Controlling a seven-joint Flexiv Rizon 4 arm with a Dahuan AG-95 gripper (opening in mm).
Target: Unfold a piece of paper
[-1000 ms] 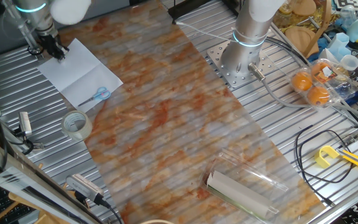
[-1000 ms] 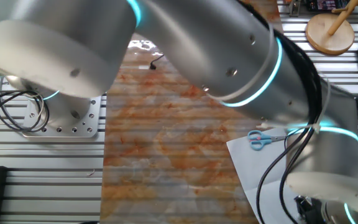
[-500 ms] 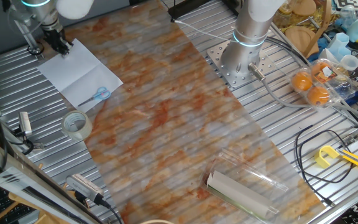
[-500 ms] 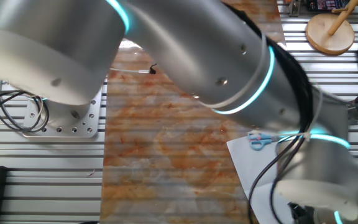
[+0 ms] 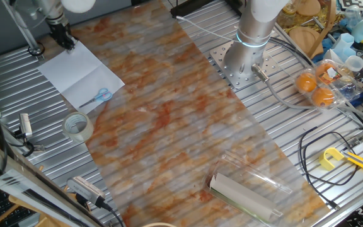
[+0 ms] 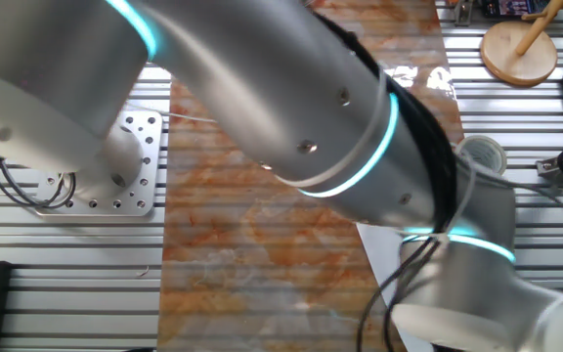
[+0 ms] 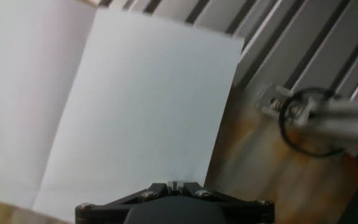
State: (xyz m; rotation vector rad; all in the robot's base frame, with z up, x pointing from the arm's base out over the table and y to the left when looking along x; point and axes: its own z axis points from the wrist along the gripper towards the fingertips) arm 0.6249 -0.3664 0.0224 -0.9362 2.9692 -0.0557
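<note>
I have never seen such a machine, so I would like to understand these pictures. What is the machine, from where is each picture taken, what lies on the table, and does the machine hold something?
The machine is one robot arm bolted to a metal table. At its end is a gripper with two fingers.

Two pictures come from fixed cameras on different sides of the table. In one, the arm is so close that it hides most of the scene. The third comes from a camera on the hand, looking down at the paper.

On the table lie a marbled mat, the white paper with creases, a tape roll, a rolled sheet in clear plastic, cables and oranges.

The gripper is at the paper's far corner. It seems to hold nothing, but I cannot tell whether its fingers are open or shut.
</note>
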